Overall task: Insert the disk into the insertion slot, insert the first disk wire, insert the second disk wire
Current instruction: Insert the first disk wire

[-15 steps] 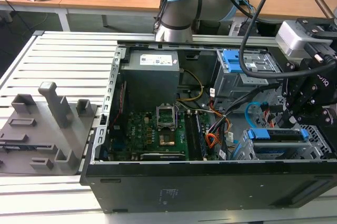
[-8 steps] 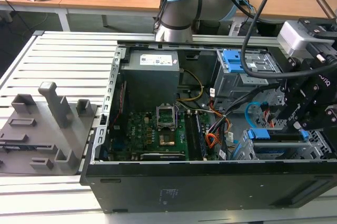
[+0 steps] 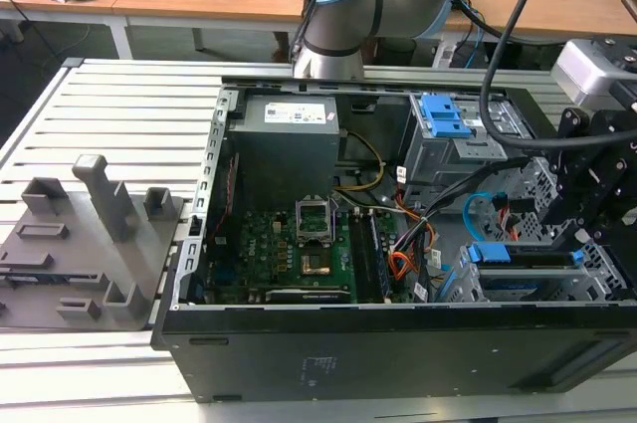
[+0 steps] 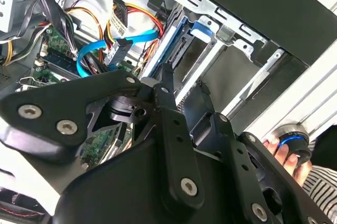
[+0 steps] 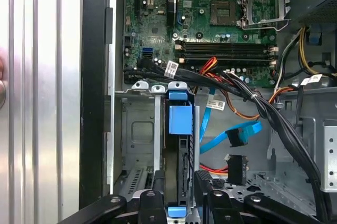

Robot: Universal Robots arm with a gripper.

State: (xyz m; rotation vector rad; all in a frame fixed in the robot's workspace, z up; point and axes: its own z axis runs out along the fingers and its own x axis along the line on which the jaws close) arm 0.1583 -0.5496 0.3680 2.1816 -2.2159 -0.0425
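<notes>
The disk [image 5: 179,145] in its bright blue frame stands on edge inside the insertion slot [image 5: 138,129], the silver perforated cage at the case's corner [image 3: 597,279]. My gripper [image 5: 180,177] straddles the disk's outer end, a black finger to each side, part open above it; the exterior view shows the gripper [image 3: 582,234] just above the disk [image 3: 528,256]. The first disk wire [image 5: 237,168], an orange-red bundle with a black plug, hangs loose beside the cage. The second disk wire [image 5: 234,135], light blue and looped, lies free close by [image 4: 100,50].
A taller grey bay with a blue latch [image 3: 443,119] stands behind the cage. A thick black cable bundle [image 5: 274,113] crosses over the motherboard [image 3: 289,244]. A grey fixture plate [image 3: 90,244] lies at the exterior view's left. A person's hand [image 4: 279,150] rests outside the case.
</notes>
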